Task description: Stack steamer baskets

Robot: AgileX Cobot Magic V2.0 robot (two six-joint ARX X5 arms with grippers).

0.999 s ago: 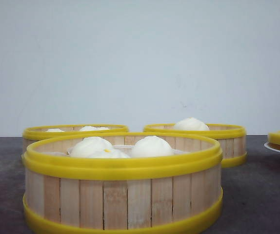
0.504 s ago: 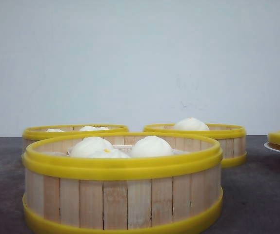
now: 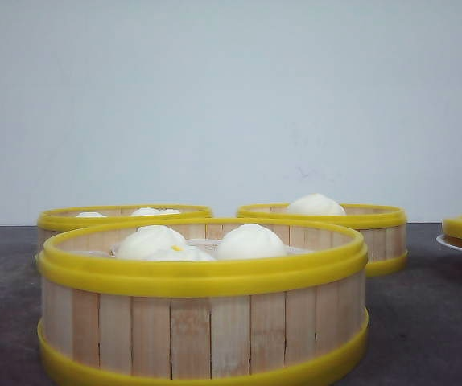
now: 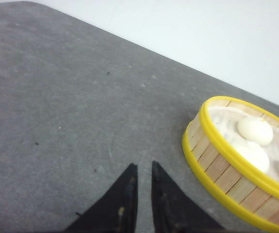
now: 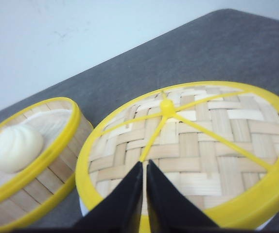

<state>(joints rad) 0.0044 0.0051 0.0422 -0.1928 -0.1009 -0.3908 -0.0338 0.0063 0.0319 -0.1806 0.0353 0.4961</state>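
Currently my left gripper (image 4: 140,170) hangs over bare grey table (image 4: 57,111), jaws nearly together and holding nothing; one steamer basket (image 4: 227,170) of buns sits lower right of that frame. My right gripper (image 5: 144,167), jaws likewise pressed close and empty, hovers above the woven lid (image 5: 198,141), probably lining up. Front view: three baskets unstacked, the nearest basket (image 3: 203,322) low centre.

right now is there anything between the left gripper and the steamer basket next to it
No. In the left wrist view only bare grey tabletop lies between the left gripper and the steamer basket holding white buns.
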